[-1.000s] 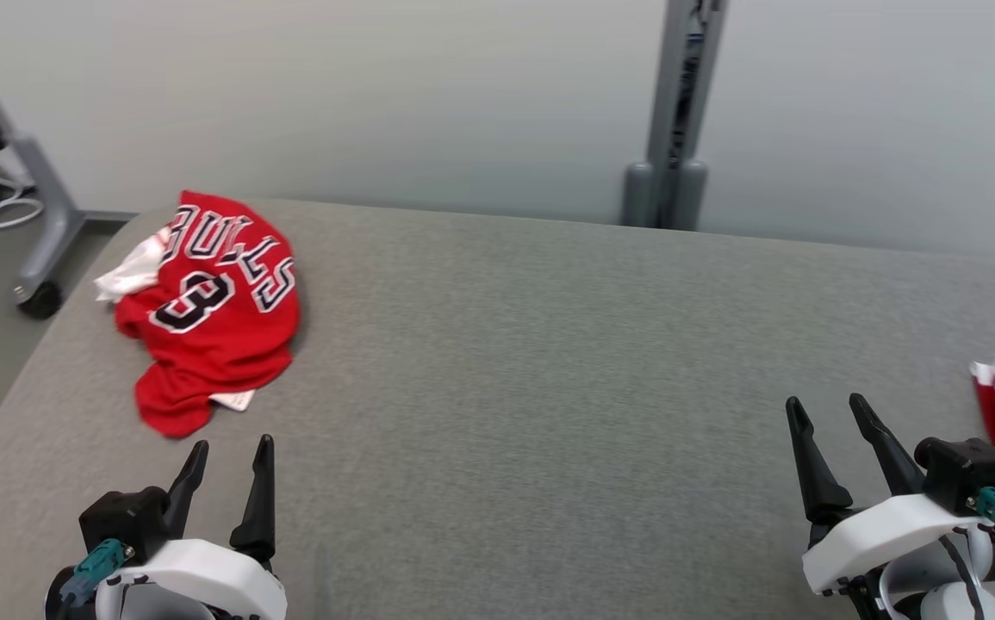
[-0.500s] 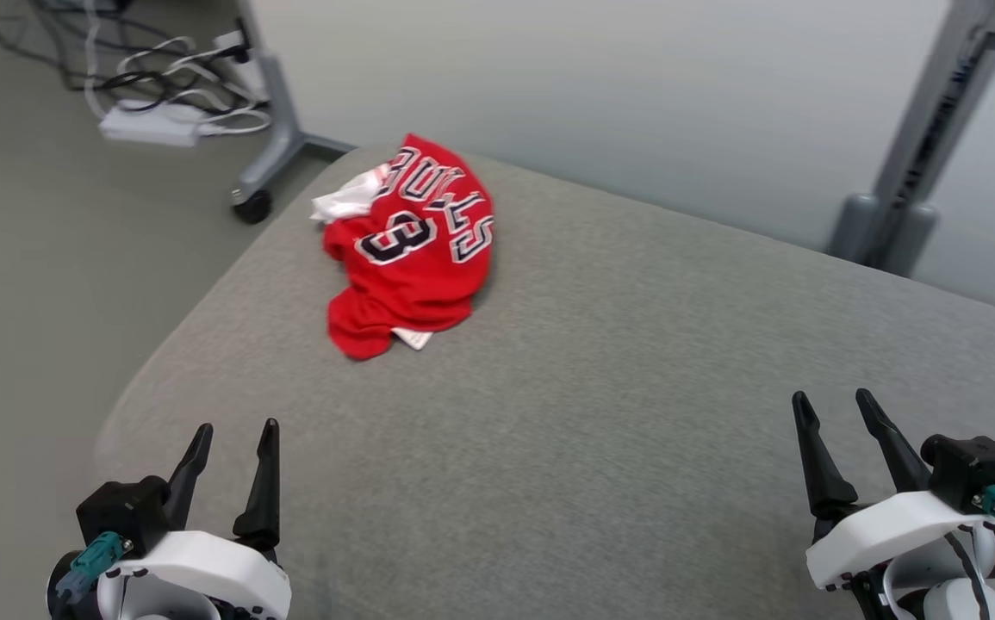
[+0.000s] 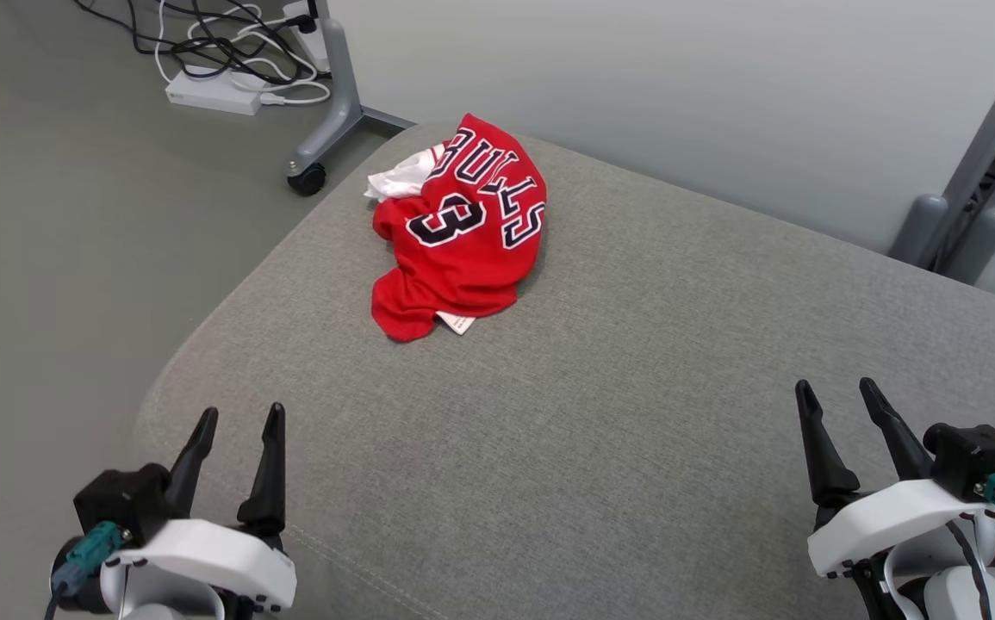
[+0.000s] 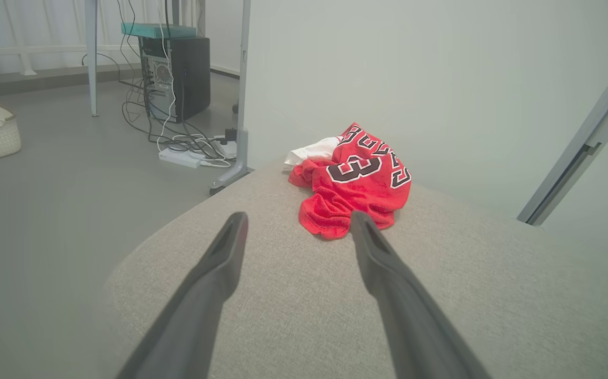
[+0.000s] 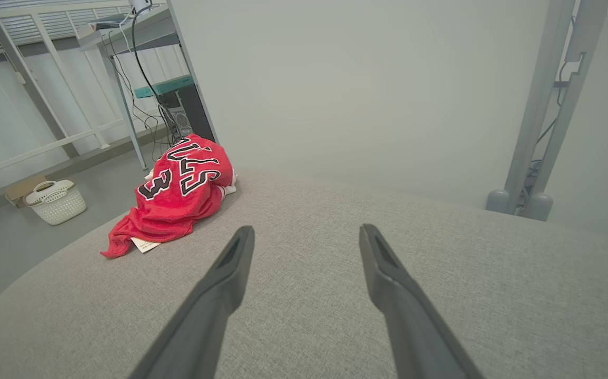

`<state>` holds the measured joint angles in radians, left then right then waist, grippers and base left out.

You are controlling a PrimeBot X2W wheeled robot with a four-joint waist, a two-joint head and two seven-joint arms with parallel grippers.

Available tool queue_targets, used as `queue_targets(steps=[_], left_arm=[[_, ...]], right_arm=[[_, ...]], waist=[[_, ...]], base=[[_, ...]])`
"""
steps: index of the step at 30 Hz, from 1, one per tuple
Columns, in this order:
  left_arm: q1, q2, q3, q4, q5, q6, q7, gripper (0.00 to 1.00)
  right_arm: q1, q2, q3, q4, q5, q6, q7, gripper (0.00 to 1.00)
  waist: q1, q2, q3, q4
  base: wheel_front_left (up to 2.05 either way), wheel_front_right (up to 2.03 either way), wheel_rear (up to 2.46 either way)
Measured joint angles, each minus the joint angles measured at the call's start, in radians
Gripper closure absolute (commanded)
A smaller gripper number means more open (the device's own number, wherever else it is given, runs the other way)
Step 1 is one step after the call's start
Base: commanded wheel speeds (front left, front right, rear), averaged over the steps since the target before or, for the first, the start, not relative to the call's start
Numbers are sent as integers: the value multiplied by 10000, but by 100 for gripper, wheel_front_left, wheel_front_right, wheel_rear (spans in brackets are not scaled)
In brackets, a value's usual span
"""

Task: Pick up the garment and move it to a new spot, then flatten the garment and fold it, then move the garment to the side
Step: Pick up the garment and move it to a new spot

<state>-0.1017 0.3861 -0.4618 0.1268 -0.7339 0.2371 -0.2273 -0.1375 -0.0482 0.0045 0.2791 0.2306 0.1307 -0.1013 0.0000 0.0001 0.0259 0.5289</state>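
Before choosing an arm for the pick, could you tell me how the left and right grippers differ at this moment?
The left gripper sits by the left edge of the cushion, next to the floor; the right gripper sits well inside it. The jersey lies straight ahead of the left gripper, but off to the left of the right gripper. Both are open, empty and clear of the jersey.

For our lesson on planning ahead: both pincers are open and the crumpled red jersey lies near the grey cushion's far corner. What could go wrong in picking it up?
1. The jersey lies close to the rounded edge of the cushion; a clumsy nudge could push it onto the floor.
2. It is bunched, so the left pincer may pinch several layers at once, making flattening harder.
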Motion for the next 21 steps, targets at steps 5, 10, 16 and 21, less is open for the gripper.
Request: queue_targets(steps=[5, 10, 16, 21], left_arm=[[-635, 201, 50, -174, 38, -88, 176, 0], [-2088, 339, 330, -261, -61, -497, 456, 0], [-4259, 458, 953, 623, -899, -1168, 1319, 0], [-5854, 612, 1078, 2048, -1156, -1453, 1987, 0]], right_arm=[[-21, 10, -100, -96, -63, 0, 17, 0], [-227, 4, -297, -311, -228, 0, 92, 0], [-610, 4, -412, -614, -441, 0, 136, 0], [-979, 4, -548, -775, -594, 0, 127, 0]], waist=[[0, 0, 113, -385], [0, -1, 428, -1001], [0, 0, 1008, -1923], [0, 0, 1773, -2700]], base=[[0, 0, 0], [0, 0, 0], [0, 0, 0], [0, 0, 0]])
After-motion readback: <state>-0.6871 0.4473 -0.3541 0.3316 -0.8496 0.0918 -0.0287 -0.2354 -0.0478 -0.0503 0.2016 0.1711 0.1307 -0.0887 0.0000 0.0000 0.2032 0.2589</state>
